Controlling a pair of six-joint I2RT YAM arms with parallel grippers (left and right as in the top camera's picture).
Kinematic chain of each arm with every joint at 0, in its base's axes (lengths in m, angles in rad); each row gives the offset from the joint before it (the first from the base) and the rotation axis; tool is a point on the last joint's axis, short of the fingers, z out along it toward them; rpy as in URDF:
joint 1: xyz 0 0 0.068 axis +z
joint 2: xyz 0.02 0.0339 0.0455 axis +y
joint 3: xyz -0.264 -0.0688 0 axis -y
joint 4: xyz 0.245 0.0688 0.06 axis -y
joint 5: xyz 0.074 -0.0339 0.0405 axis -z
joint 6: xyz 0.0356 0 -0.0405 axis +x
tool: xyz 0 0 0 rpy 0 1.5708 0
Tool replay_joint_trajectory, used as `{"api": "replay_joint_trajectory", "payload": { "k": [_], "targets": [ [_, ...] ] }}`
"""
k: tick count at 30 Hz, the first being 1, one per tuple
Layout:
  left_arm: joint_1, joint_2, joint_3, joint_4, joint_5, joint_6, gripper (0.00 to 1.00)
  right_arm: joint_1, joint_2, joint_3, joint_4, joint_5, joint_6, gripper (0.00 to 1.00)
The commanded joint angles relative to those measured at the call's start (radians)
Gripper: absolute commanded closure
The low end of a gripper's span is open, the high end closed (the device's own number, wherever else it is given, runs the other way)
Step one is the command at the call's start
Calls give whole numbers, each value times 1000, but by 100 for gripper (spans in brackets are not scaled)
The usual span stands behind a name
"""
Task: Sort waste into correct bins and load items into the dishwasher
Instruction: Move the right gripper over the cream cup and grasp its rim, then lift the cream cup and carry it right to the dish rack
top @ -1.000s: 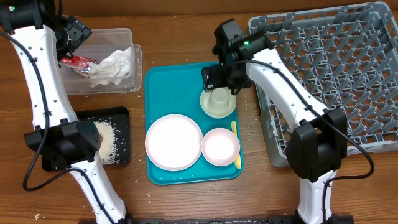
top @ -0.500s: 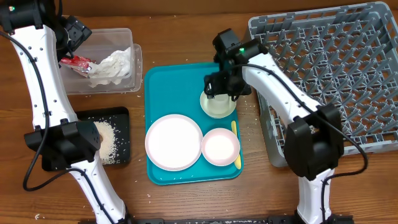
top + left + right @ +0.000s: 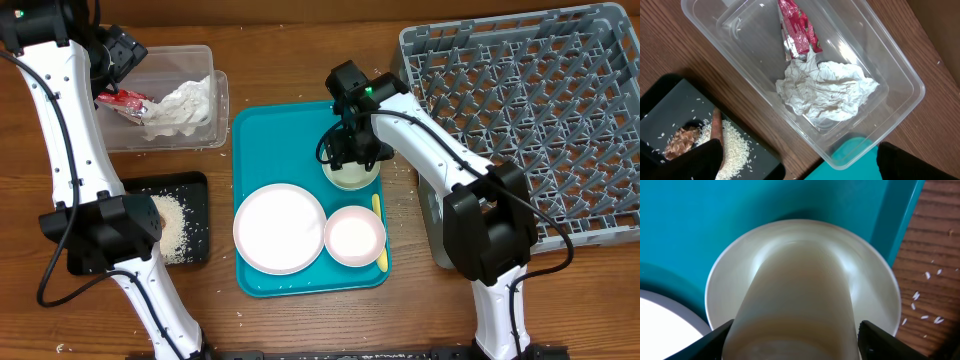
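Cup [image 3: 795, 305]: one, in one bowl [image 3: 875, 280]; right fingers [image 3: 882, 344] astride, grip unclear; left fingers [image 3: 920, 165] wide.

The table [image 3: 300, 40] is brown wood w/ visible grain; upper left, the clear tub [image 3: 215, 60] is transparent glossy plastic, holding a crumpled matt white paper napkin [image 3: 825, 92] & a shiny, foil-like red wrapper [image 3: 797, 30]. The black tray [image 3: 195, 185] looks matt plastic w/ grainy white rice [image 3: 735, 145] on it, and the teal tray [image 3: 270, 140] at centre is smooth plastic w/ a soft sheen. The plate [image 3: 279, 228], pink dish [image 3: 354, 236], bowl [image 3: 875, 280] & cup [image 3: 795, 305] are smooth & glossy, ceramic or plastic can't tell; the dish rack [image 3: 520, 100] upper right is matt grey plastic, the spoon [image 3: 377, 210] yellow plastic.
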Motion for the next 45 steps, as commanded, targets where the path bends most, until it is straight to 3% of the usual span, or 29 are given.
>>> {"api": "replay_joint_trajectory", "payload": {
  "k": [1, 10, 14, 21, 28, 38, 45],
  "targets": [
    [-4, 7, -4, 1, 4, -3, 0, -1, -4, -6, 4, 30, -3, 28],
    [-4, 7, -4, 1, 4, -2, 0, -5, -5, 120, -90, 29, -4, 36],
    [-4, 7, -4, 1, 4, -3, 0, -29, -5, 255, -183, 29, -20, 41],
    [-4, 7, -4, 1, 4, -3, 0, -146, -5, 548, -291, 95, -34, 41],
    [-4, 7, -4, 1, 4, -2, 0, -418, -5, 739, -330, 134, -33, 41],
    [-4, 7, -4, 1, 4, -2, 0, -859, -4, 726, -301, 131, 14, 40],
    [-4, 7, -4, 1, 4, -2, 0, -1061, 28, 698, -290, 49, 32, 40]
  ]
}}
